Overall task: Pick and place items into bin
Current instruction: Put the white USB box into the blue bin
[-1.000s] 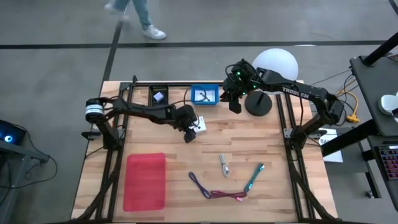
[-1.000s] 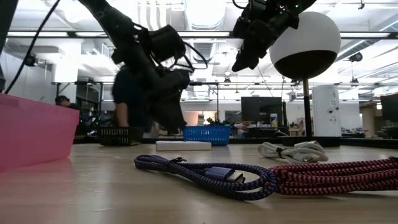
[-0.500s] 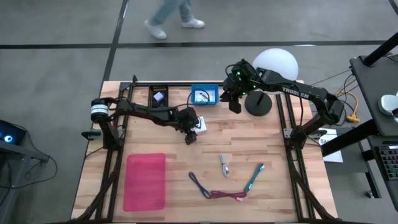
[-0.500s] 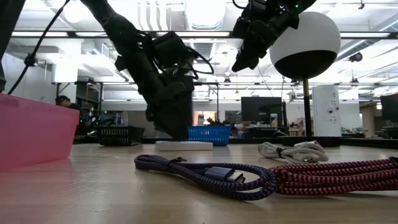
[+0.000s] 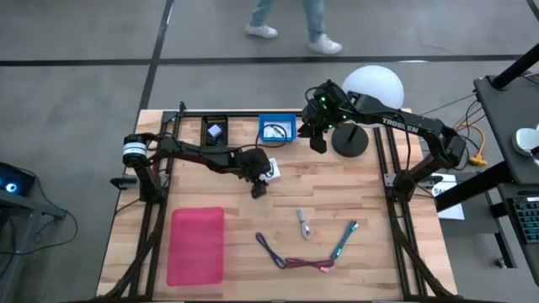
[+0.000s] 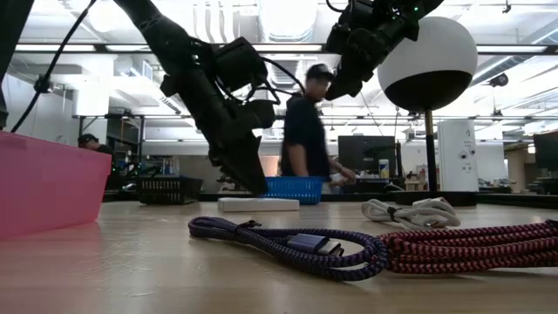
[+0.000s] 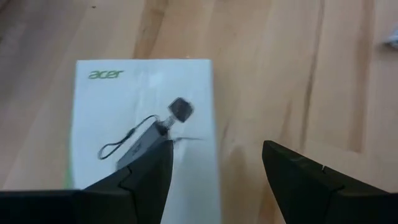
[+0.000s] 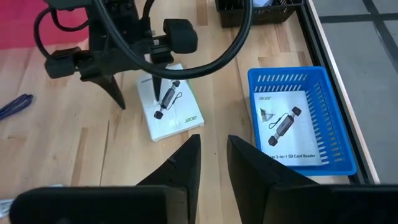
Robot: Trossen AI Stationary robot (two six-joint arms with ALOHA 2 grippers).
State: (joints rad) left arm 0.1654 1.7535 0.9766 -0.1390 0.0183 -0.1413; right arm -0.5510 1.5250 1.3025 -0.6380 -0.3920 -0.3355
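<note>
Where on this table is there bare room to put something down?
Bare wood lies right of the white box, between the white cable and lamp base, and between the pink bin and cord. The back edge by both baskets is crowded.

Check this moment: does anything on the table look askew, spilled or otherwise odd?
Nothing looks damaged or spilled. One white Acer box lies loose on the wood, skewed against the plank lines, under the open left hand; its twin sits inside the blue basket. The purple cord lies in a tied bundle near the front edge.
</note>
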